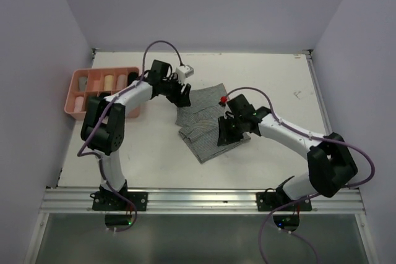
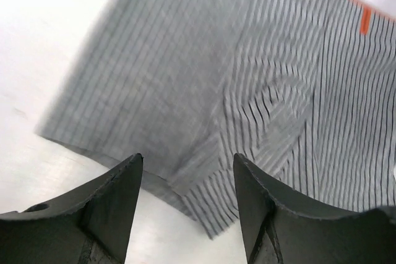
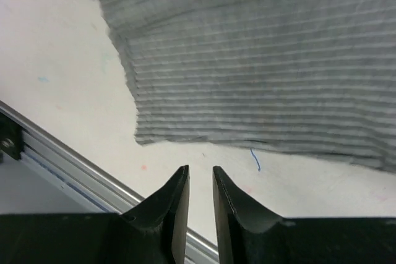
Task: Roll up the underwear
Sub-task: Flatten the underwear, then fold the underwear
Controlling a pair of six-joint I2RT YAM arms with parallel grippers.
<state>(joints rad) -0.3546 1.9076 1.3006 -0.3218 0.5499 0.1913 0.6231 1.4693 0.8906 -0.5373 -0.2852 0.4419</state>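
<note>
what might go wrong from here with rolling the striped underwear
1. The right gripper hangs over the table just short of the underwear hem, with its jaws almost together. Closing there would likely catch nothing, or nudge the fabric.
2. The left gripper stands open over a folded-over bit of the edge. It may pinch only that top layer, so the roll could start crooked.

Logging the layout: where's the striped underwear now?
In the top view the striped underwear lies mid-table between the left gripper and right gripper, right of the pink tray.
</note>
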